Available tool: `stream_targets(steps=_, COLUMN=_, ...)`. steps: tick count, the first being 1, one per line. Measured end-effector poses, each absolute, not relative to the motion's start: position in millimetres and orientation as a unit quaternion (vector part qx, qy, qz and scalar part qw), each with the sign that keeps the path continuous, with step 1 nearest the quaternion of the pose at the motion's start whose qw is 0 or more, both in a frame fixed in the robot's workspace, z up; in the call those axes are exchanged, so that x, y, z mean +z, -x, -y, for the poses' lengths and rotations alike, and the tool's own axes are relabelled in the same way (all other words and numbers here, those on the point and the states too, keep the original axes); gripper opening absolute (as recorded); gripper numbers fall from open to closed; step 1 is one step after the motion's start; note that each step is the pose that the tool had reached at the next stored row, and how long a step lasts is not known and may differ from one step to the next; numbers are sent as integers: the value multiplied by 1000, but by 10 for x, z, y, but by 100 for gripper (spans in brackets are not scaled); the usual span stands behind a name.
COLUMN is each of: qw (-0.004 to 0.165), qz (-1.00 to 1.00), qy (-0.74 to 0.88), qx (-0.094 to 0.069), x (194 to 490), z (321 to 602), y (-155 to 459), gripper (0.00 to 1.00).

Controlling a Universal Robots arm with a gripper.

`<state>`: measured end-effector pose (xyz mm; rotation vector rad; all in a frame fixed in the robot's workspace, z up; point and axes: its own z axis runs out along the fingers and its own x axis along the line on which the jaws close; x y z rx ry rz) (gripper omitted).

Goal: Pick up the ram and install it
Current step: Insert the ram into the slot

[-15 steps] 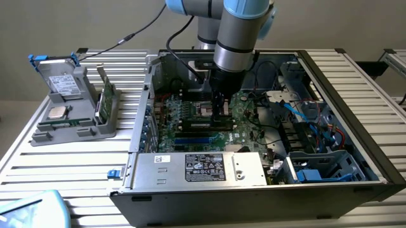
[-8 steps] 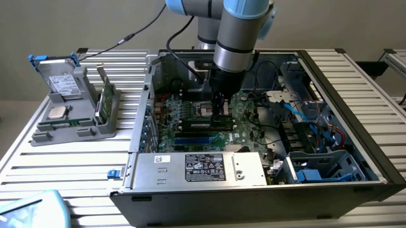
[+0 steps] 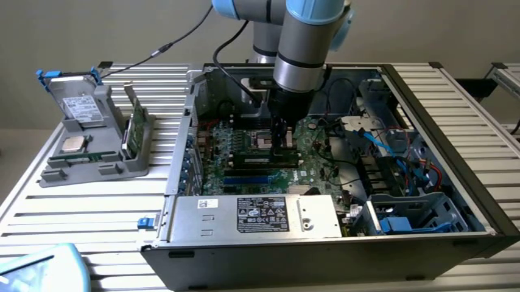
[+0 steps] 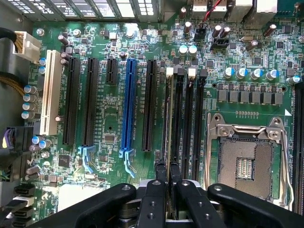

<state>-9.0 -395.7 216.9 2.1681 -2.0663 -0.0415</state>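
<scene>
My gripper [image 4: 168, 166] reaches down inside the open computer case [image 3: 455, 201], over the black memory slots [image 4: 187, 118] beside the empty processor socket [image 4: 247, 161]. Its two black fingers [image 4: 160, 172] stand almost together, shut on the ram [image 4: 169, 114]. The ram shows edge-on as a thin pale strip running along the outermost memory slot, and whether it is seated there I cannot tell. In the exterior view the gripper [image 3: 282, 145] stands upright over the middle of the green motherboard [image 3: 243, 146], its fingertips down at the slots.
A grey parts holder [image 3: 97, 164] on the slatted table at the exterior view's left carries a hard drive [image 3: 81, 106], a silver processor chip [image 3: 74, 144] and an upright green card [image 3: 136, 125]. The power supply [image 3: 260, 216], cables [image 3: 390, 146] and drive cage [image 3: 414, 219] crowd the case.
</scene>
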Motion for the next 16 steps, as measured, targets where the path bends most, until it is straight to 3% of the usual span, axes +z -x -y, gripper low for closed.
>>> stream_targets(steps=10, qw=73, qz=688, qy=-722, qx=-14, x=2168, z=3955, y=89, gripper=15)
stream_targets(steps=11, qw=73, qz=688, qy=-722, qx=-14, x=2168, z=3955, y=89, gripper=22)
stream_targets(steps=12, qw=73, qz=688, qy=-722, qx=-14, x=2168, z=3955, y=89, gripper=22)
stream_targets(steps=13, qw=73, qz=688, qy=-722, qx=-14, x=2169, z=3955, y=89, gripper=34)
stream_targets(steps=14, qw=73, qz=688, qy=-722, qx=-14, x=2169, z=3956, y=90, gripper=34)
stream_targets(steps=16, qw=73, qz=688, qy=-722, qx=-14, x=2169, z=3956, y=90, gripper=45)
